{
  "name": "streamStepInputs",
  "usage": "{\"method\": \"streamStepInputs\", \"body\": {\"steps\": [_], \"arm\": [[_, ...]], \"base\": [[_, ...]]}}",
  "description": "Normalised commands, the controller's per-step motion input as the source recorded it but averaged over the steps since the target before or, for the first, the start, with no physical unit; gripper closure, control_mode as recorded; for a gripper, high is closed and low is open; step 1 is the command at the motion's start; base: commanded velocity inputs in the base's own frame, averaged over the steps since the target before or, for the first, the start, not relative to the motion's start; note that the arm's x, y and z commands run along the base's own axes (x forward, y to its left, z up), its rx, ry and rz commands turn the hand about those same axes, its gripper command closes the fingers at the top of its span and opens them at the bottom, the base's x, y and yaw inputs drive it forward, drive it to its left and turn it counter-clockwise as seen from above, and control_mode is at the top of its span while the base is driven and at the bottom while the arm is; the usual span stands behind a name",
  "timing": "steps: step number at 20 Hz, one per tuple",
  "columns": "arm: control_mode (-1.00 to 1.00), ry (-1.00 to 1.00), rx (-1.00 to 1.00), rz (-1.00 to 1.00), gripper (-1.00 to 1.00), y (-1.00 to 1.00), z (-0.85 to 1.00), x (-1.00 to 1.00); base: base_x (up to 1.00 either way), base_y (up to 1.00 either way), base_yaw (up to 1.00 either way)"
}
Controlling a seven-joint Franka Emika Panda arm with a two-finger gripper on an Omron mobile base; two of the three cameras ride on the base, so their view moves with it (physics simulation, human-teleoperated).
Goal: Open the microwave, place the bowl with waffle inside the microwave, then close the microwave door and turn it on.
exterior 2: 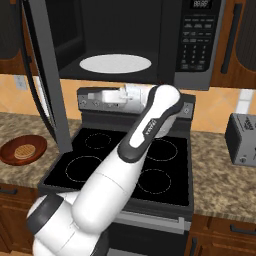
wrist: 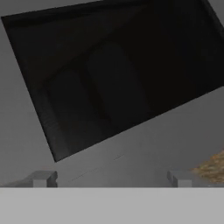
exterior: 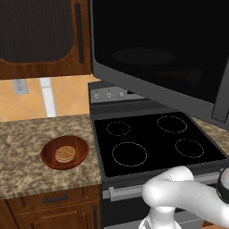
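Note:
The microwave (exterior 2: 200,45) hangs above the stove with its door (exterior: 156,49) swung wide open to the left; a white turntable plate (exterior 2: 115,63) shows inside. In the right base view the door (exterior 2: 47,75) is seen edge-on. The reddish-brown bowl (exterior: 65,152) with the tan waffle (exterior: 65,154) rests on the granite counter left of the stove, also seen as the bowl (exterior 2: 23,149). My gripper (exterior 2: 100,98) hovers over the stove's back panel, just right of the open door, away from the bowl. In the hand view the gripper (wrist: 111,178) is open and empty, facing the door's inner side (wrist: 113,78).
A black glass-top stove (exterior: 156,143) lies below the microwave, its knob panel (exterior: 107,95) at the back. A grey toaster (exterior 2: 242,140) stands on the right counter. A wooden wall cabinet (exterior: 40,36) hangs to the left. The open door juts out over the stove's left side.

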Motion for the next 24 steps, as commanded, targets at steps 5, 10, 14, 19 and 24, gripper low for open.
{"method": "streamStepInputs", "body": {"steps": [5,10,14,19,24], "arm": [[-1.0,-0.15,-0.11,0.0,-1.0,0.98,0.0,-0.84],[-1.0,-0.1,-0.04,0.0,-1.0,0.88,0.03,-0.68],[-1.0,-0.08,0.0,0.0,-1.0,0.69,0.13,-0.64],[-1.0,-0.01,0.0,-0.03,-1.0,0.48,0.13,-0.09],[-1.0,0.0,0.0,-0.05,-1.0,0.35,0.1,-0.01]], "base": [[0.0,0.0,0.0],[0.0,0.0,0.0],[0.0,0.0,0.0],[0.0,0.0,0.0],[0.0,0.0,0.0]]}}
